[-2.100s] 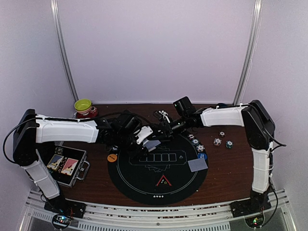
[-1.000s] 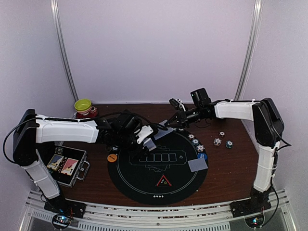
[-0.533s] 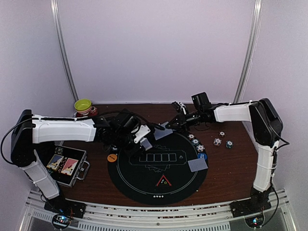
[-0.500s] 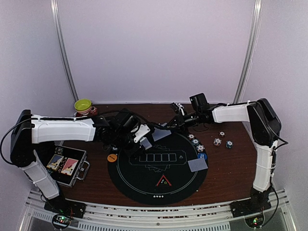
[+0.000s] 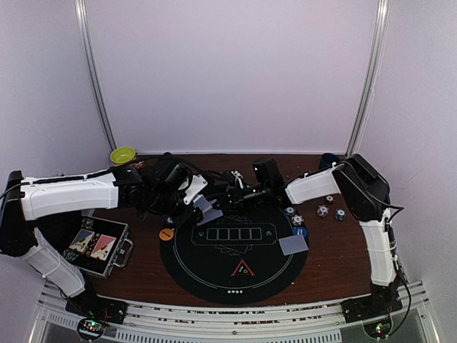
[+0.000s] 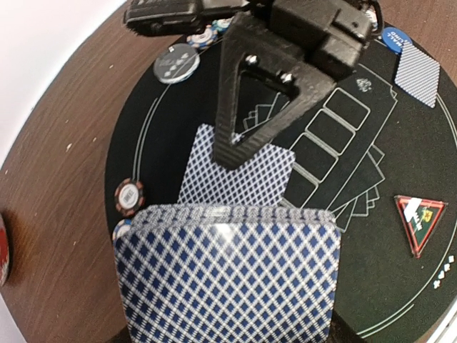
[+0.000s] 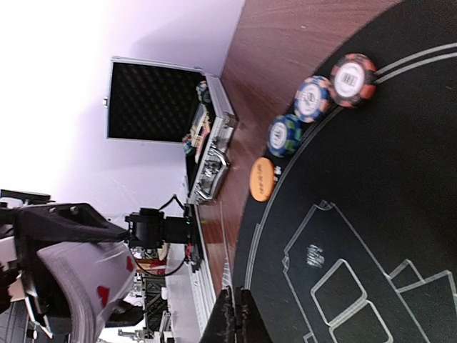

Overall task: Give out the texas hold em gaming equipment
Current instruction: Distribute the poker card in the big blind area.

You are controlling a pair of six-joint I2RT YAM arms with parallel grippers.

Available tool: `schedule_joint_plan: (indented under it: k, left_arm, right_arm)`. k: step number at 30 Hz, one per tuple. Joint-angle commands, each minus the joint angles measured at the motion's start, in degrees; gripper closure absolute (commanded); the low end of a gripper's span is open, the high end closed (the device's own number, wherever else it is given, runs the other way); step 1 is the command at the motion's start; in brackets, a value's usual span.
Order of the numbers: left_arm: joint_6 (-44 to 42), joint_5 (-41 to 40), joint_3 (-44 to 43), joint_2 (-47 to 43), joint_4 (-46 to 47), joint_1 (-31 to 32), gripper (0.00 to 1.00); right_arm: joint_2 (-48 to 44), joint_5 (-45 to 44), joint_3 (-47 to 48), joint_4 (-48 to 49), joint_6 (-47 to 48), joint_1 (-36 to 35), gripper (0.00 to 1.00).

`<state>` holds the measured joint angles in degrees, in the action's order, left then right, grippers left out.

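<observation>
1. Clamped between the fingers of the left gripper [image 5: 194, 199] — a deck of blue-and-white diamond-backed playing cards [image 6: 227, 275], raised above the far-left part of the round black mat [image 5: 214, 264]
2. Stretched across from the right to meet it, the right gripper [image 7: 235, 304], fingers pressed flat together, tip holding a single card [image 6: 250, 179] by its edge, raised above the mat just beyond the deck
3. Lying face down on the mat's right side, a second card [image 5: 293, 244], just beside a blue disc button [image 5: 300, 231], with two striped chips [image 5: 298, 220] in a line behind the button along the mat's rim
4. Scattered on the brown table [image 5: 335, 257] to the right of the mat, near each other — three more chips [image 5: 323, 211]
5. Ranged along the mat's far-left edge, a red chip [image 7: 352, 78], a blue chip [image 7: 314, 98] and a green chip [image 7: 284, 136], then an orange disc button [image 7: 262, 179] on the mat at its left edge
6. Flat on the black by the mat's near edge, the red triangle marker [image 5: 243, 269]
7. At the table's left, an open metal case [image 5: 96, 245], lid lined with black foam; at the far-left corner, a yellow-green bowl [image 5: 123, 154]
</observation>
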<state>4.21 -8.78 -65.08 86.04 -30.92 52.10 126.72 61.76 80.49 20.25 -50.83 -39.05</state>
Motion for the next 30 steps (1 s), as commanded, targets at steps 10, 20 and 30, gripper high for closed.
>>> schedule_joint_plan:
  k: [10, 20, 30]
  left_arm:
    - [2.4, -2.8, 9.1, -11.4, -0.9, -6.2, 0.43]
    - [1.3, -1.4, 12.7, -11.1, 2.3, -9.8, 0.43]
    - [1.4, -1.3, 14.5, -14.5, 3.5, -10.3, 0.43]
  right_arm:
    - [9.9, -0.7, 6.3, 11.6, -10.6, -8.9, 1.00]
    - [14.3, -1.0, 8.7, 12.4, -12.1, -13.5, 1.00]
    - [16.9, -8.2, 17.1, -8.9, 2.5, -15.1, 1.00]
